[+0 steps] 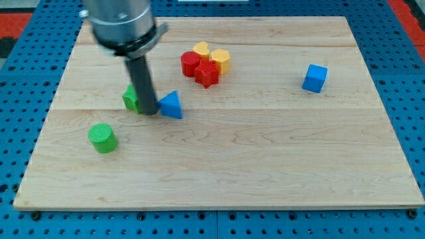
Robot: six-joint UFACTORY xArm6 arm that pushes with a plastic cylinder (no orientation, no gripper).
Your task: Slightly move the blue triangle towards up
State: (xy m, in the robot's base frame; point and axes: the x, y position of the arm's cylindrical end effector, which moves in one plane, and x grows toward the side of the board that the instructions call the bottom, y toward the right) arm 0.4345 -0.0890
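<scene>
The blue triangle (172, 105) lies left of the board's middle. My tip (150, 111) rests on the board right at the triangle's left side, touching or nearly touching it. The dark rod rises from there to the grey arm body at the view's top left. A green block (131, 98) sits just left of the rod, partly hidden by it.
A green cylinder (102, 137) stands at the lower left. A cluster of two red blocks (192, 63) (206, 74) and two yellow blocks (201, 49) (221, 60) sits above the triangle to its right. A blue cube (315, 78) is at the right. The wooden board (265, 166) has blue pegboard around it.
</scene>
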